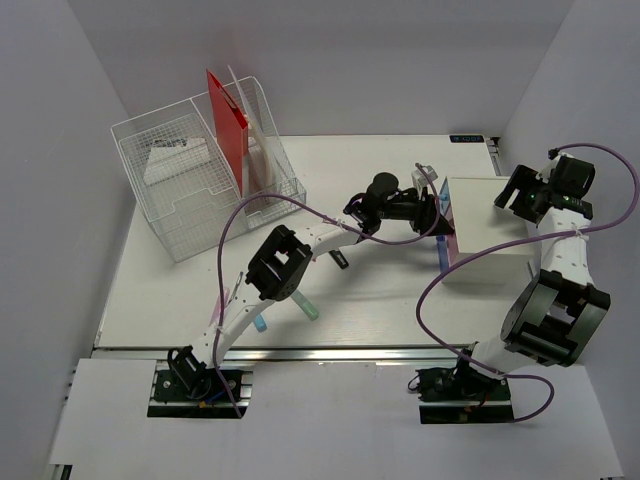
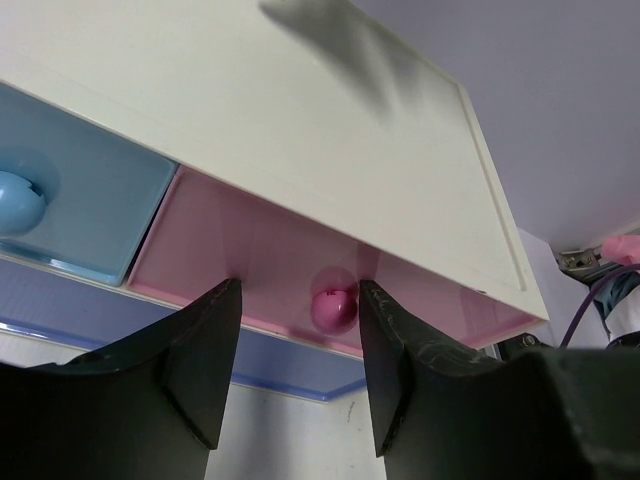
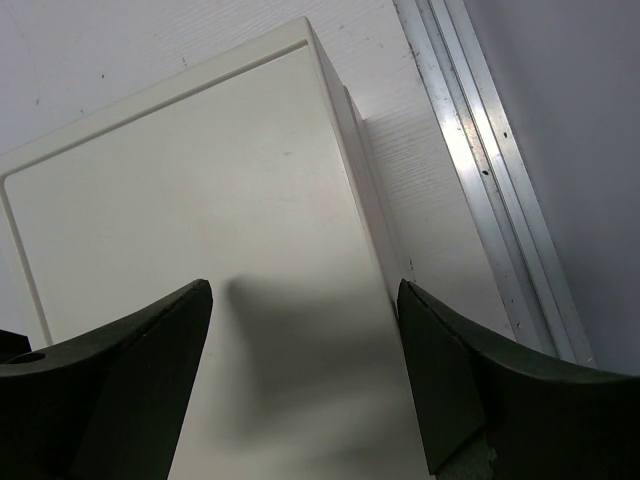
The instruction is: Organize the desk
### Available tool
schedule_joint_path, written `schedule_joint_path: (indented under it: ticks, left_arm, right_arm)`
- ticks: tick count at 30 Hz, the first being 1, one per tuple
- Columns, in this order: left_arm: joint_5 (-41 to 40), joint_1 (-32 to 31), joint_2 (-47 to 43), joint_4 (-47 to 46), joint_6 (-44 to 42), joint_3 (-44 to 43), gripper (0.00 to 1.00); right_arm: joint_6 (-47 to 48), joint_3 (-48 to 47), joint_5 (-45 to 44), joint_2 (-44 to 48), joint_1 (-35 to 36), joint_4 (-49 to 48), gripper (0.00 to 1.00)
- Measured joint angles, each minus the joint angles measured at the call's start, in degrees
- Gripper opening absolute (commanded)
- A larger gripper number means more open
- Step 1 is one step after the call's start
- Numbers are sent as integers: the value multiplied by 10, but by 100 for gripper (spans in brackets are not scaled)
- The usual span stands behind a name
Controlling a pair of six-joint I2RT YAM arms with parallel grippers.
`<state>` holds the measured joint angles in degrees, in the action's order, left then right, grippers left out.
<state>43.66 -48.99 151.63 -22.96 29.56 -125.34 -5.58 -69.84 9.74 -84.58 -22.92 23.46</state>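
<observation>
On the right half of the white counter (image 1: 180,300), a small white drawer box (image 1: 490,245) sat with its drawer fronts facing left. The counter filled the middle of the overhead view, just beyond both arm bases, with a silver rail (image 1: 350,352) along its near edge.

Left arm reached across to the box front. Left claw (image 2: 298,290) was spread, its fingers either side of the round pink knob (image 2: 333,300) on the pink drawer (image 2: 220,240). There was a clear gap on one side; on the other side the finger was very close, and contact could not be confirmed. A blue drawer (image 2: 90,190) with a blue knob (image 2: 15,200) sat beside the pink one.

Right claw (image 3: 305,290) hung over the box's flat top, near its far right edge, jaws wide apart and holding nothing.

At rear left stood a wire-mesh organizer (image 1: 190,190) with a red folder (image 1: 228,120) upright in it. Four small pen-like items, pink, blue, green and black, lay around and under the left arm; they were too small to identify.
</observation>
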Motion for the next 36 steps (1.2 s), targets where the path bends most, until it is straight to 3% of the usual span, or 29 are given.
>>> schedule_joint_path:
  ticks: [27,36]
  left_arm:
    - [3,-8,-6,-11,-5,36,59]
    - [-3,-8,-22,-1,-28,37,48]
  right_arm:
    - [0,3,-2,6,-1,0,80]
    - [0,3,-2,6,-1,0,79]
